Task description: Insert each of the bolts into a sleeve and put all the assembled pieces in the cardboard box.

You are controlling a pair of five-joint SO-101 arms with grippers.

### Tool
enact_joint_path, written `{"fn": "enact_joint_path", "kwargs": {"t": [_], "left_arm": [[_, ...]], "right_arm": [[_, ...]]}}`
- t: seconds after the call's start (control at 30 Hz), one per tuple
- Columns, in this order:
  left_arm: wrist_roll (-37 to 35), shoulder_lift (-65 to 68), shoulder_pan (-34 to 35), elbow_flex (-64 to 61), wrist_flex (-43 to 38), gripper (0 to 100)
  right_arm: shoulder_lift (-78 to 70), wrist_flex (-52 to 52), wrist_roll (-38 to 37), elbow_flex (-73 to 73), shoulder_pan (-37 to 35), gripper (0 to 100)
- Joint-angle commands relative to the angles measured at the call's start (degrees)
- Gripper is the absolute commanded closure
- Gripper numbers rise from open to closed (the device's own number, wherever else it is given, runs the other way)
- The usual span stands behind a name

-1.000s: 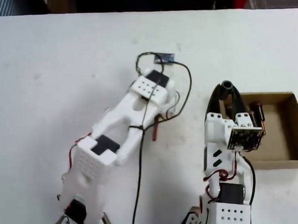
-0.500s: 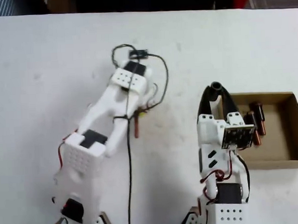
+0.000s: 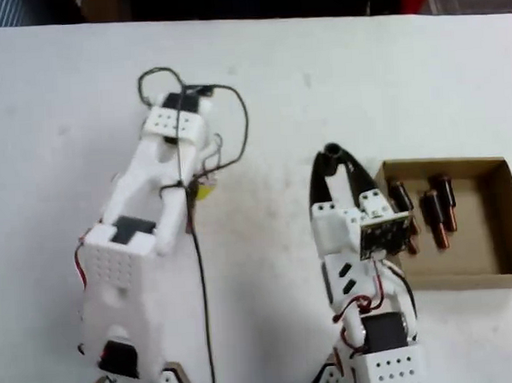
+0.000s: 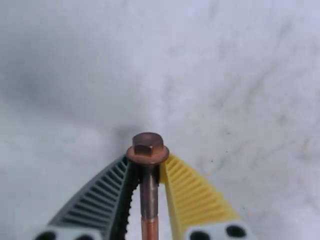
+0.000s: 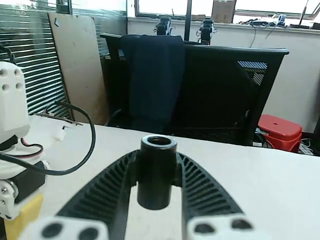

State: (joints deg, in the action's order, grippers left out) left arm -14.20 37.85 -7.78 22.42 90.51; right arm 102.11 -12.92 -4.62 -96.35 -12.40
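Toward nine o'clock on the desk, the left tool pinches a bolt by its shank. The right tool clamps a sleeve at nine o'clock of the cardboard box, which holds assembled pieces.

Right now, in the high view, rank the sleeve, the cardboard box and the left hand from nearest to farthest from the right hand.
1. sleeve, gripped in the right hand itself.
2. cardboard box, close by on its right.
3. left hand, off to the left, holding the bolt.
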Motion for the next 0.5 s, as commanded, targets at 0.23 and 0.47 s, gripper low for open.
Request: {"fn": "enact_joint_path", "kwargs": {"t": [0.23, 0.47], "left_arm": [[8.3, -1.0, 5.0, -3.7, -1.4, 98], [10.4, -1.0, 5.5, -8.3, -3.1, 98]], "right_arm": [[0.8, 5.4, 0.2, -0.2, -5.5, 98.1], [0.7, 5.8, 0.1, 2.3, -8.3, 98.2]]}}
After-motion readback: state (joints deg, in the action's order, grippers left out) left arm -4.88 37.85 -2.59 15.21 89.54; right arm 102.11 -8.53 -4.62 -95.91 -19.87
